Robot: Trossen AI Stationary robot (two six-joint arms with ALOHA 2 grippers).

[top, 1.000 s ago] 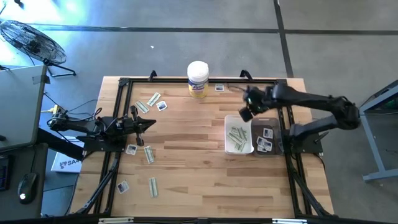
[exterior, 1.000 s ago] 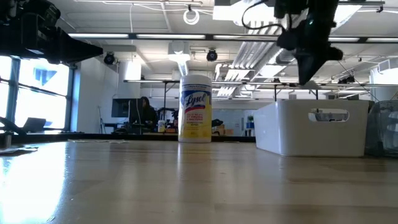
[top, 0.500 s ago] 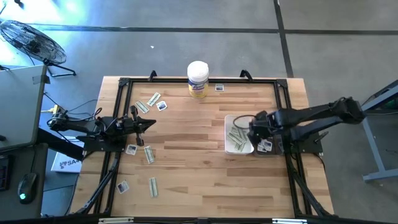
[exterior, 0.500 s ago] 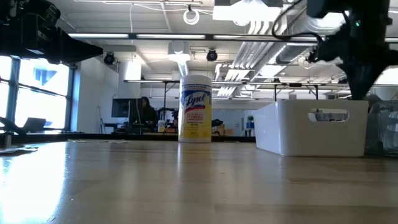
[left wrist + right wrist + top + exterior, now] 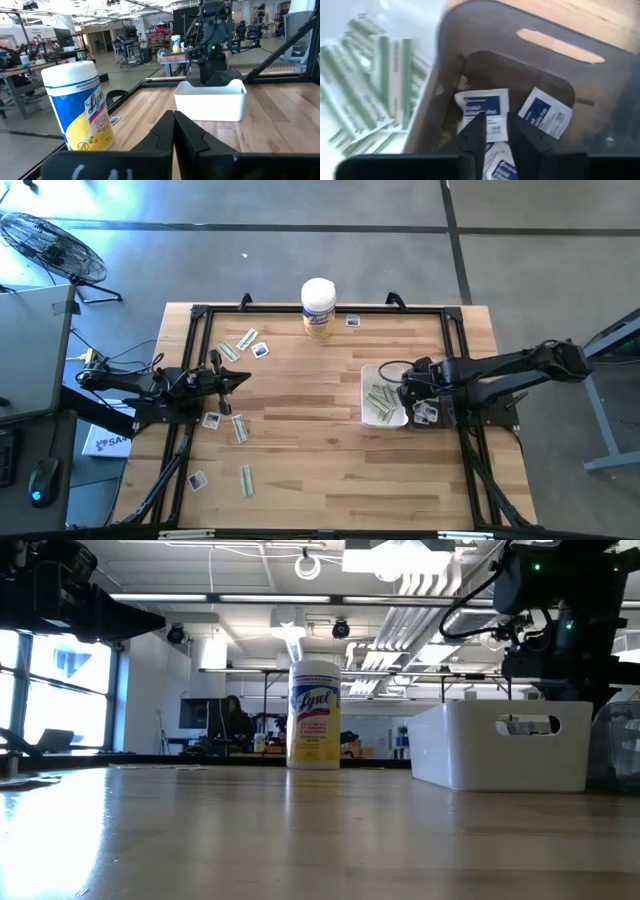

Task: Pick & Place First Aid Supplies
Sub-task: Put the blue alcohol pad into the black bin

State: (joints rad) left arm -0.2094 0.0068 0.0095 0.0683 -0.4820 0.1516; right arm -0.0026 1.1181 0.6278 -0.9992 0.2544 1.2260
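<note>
Right gripper (image 5: 494, 131) low over dark bin (image 5: 485, 40), jaws slightly apart, empty, above white blue-marked packets (image 5: 482, 111); green strips (image 5: 381, 401) in white bin (image 5: 368, 375). Left gripper (image 5: 174, 131) parked, jaws together. "Lysol" canister (image 5: 314, 714) on tabletop (image 5: 320, 430).

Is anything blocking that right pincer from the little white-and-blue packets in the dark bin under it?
Nothing visible. The right pincer hangs open directly above the white-and-blue packets inside the dark bin, with only clear space between.
</note>
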